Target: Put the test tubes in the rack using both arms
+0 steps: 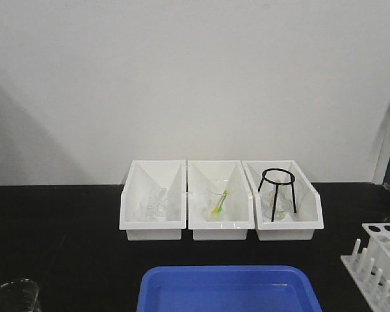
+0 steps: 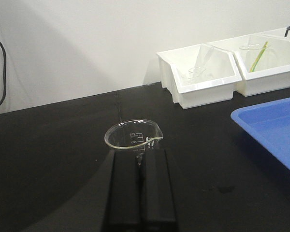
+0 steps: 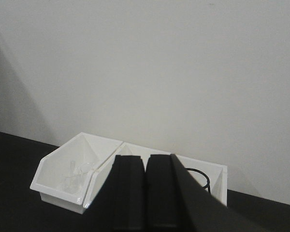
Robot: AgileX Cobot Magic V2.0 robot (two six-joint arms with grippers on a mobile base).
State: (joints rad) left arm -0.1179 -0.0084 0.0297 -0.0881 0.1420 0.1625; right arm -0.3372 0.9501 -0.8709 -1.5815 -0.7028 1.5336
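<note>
I find the left tool [image 2: 141, 159] closed and empty, just in front of a glass beaker [image 2: 133, 136] with printed graduations too small to read. The right tool [image 3: 145, 166] is likewise closed, holding nothing. The rack [image 1: 379, 263] stands at the black desk's [image 1: 58, 240] right edge. No tubes discernible.

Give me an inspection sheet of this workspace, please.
Surface: black table, bare at left.
Job's things: white rack at right edge; test tubes not clearly seen.
Clutter: blue tray at front; three white bins at back, holding glassware, a green-yellow stick and a black tripod ring; beaker at left.
Grippers: left gripper and right gripper shut, empty.
Cables: black cable against wall.
Surroundings: plain white wall.
</note>
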